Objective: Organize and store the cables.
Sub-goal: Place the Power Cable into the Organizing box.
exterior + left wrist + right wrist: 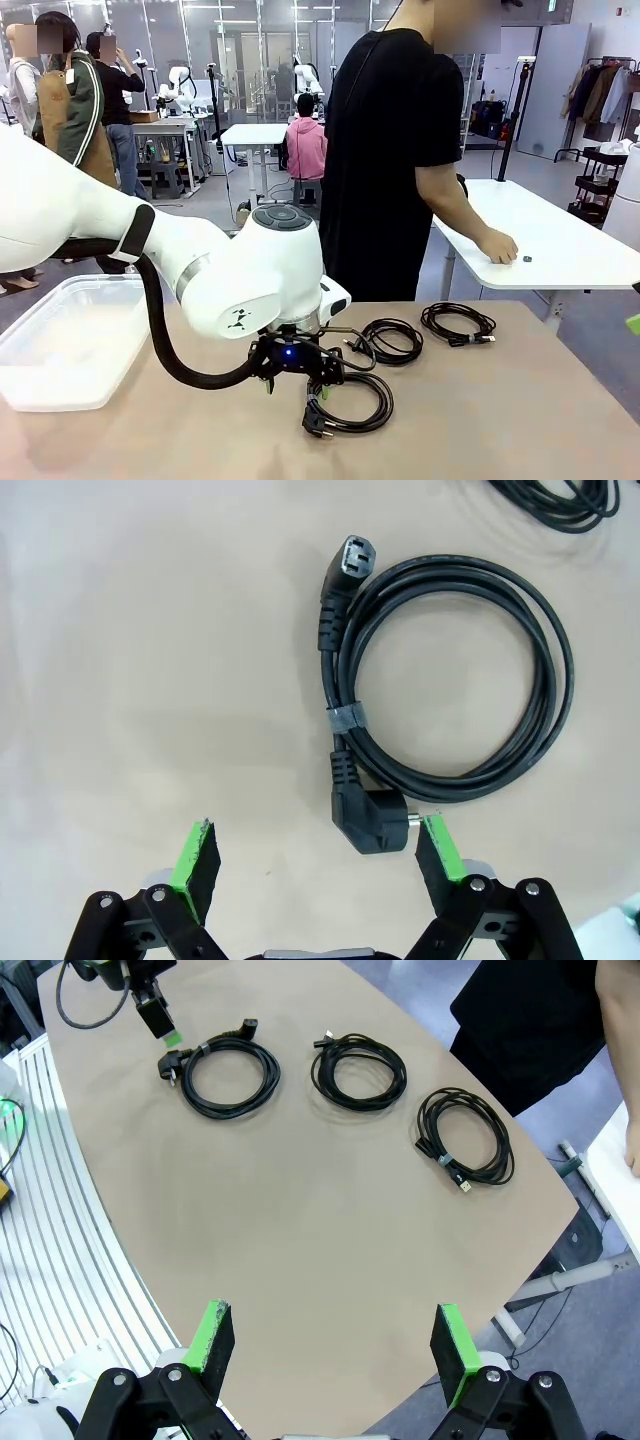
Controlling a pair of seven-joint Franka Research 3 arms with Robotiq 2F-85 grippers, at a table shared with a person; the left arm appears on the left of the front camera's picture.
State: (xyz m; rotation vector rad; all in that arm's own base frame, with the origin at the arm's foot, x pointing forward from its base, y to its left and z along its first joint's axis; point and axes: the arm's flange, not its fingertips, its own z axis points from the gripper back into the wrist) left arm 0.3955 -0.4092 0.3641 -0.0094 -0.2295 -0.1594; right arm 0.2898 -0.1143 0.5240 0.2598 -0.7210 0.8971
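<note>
Three cables, each a black coil, lie in a row on the tan table [500,420]. The nearest one is a power cord [455,680] with an angled plug [372,825], also seen as the power cord [352,403] and the power cord [230,1075]. My left gripper [318,858] hovers open just above it, the plug lying close to one green pad [440,848]; in the front view the left gripper [298,380] hangs beside the coil. The middle cable [392,340] and far cable [458,323] lie untouched. My right gripper [335,1345] is open and high above the table, holding nothing.
A clear plastic bin [60,340] stands at the table's left. A person in black [390,150] stands at the far side, one hand [497,246] resting on a white table behind. The table's curved edge [150,1290] runs near my right gripper.
</note>
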